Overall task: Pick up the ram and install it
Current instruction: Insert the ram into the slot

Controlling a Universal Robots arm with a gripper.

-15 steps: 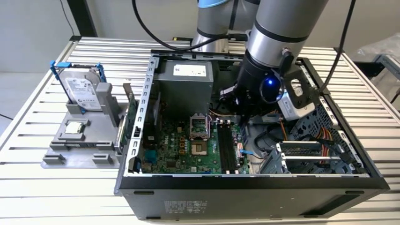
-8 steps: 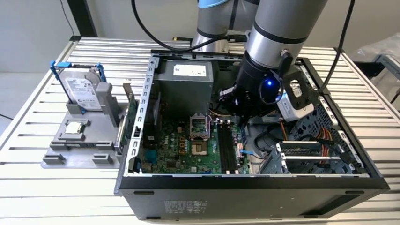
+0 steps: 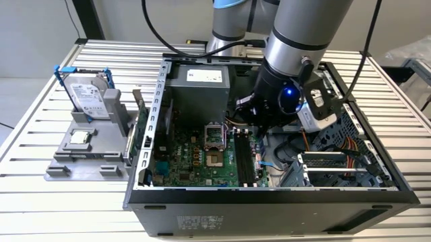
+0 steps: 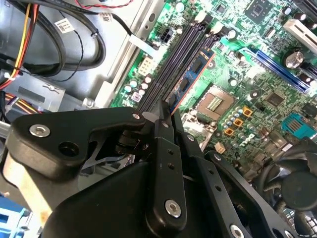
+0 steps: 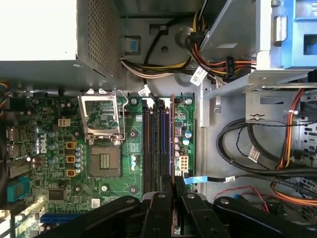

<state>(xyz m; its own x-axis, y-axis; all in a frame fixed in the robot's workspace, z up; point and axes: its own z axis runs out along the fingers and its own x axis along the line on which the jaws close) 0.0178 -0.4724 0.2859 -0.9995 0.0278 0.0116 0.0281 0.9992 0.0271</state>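
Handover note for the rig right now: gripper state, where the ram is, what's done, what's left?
Gripper: shut on the ram, which shows edge-on between the fingertips in the first wrist view.
Ram: inside the open PC case, held upright and running parallel to the black memory slots, on their side away from the processor socket.
Done: the ram is picked up and brought over the motherboard.
Left: the install. I cannot tell whether the ram's lower edge has met a slot yet; it is not shown seated.
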